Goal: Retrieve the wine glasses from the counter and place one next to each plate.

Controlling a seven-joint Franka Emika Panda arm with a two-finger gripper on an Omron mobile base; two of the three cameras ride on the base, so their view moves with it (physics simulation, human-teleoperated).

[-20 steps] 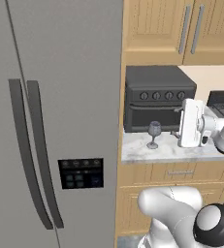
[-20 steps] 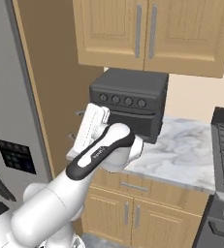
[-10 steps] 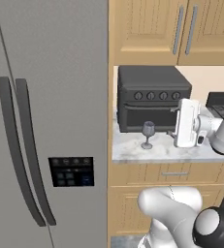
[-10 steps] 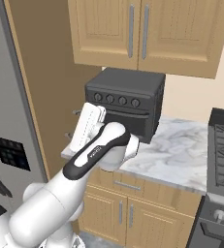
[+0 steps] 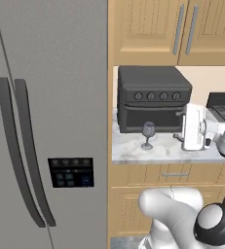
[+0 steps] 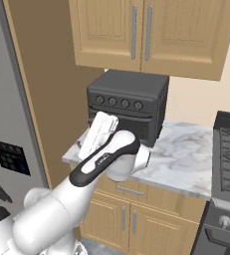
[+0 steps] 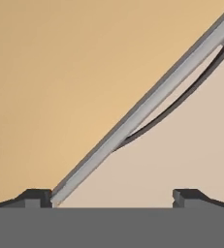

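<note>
Two dark fingertips (image 7: 38,196) of the claw (image 7: 112,197) stand wide apart with nothing between them, facing a tan panel and a grey slanted edge. Its white hand hangs just above the counter (image 5: 158,151), in front of the black toaster oven (image 5: 153,99). One wine glass (image 5: 147,135) stands upright on the marble to the hand's left, near but apart. Farther left is the grey fridge (image 5: 46,121); above, wood cabinets (image 5: 182,31).
</note>
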